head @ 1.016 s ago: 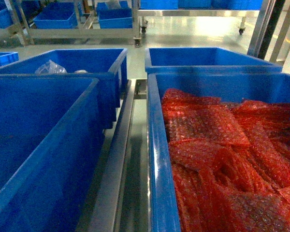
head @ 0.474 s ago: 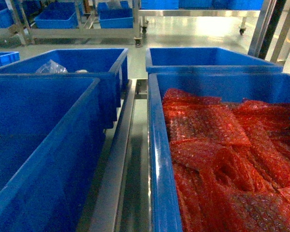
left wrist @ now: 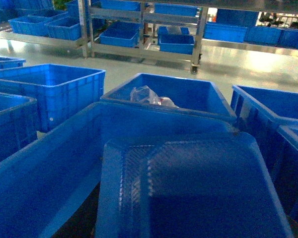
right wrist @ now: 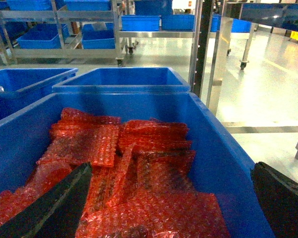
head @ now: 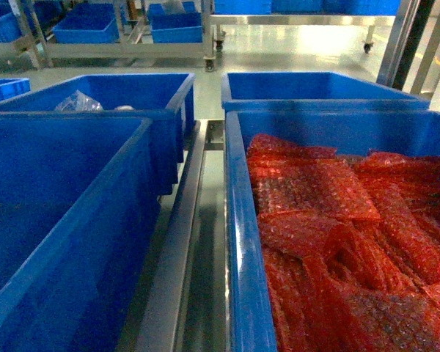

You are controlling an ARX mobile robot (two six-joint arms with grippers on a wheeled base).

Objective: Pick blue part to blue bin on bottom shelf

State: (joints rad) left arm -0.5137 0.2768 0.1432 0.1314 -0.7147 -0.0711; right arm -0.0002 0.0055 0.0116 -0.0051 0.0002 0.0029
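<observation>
Blue bin (head: 66, 220) large, open-topped, near left; blue part close in front of left wrist camera.

Pretty much everything here is bright blue: the near left crate (head: 73, 220), the crate behind it (head: 117, 92) with a clear, shiny plastic bag (head: 77, 101) inside, and the right crate (head: 238, 242). That one's full of red bubble-wrap bags (head: 330, 220) with a dotted bubble texture. The rail (head: 180, 249) between the crates is bare grey steel, the floor (head: 293, 48) pale glossy grey-green. The right gripper's fingers (right wrist: 54, 208) look black.
</observation>
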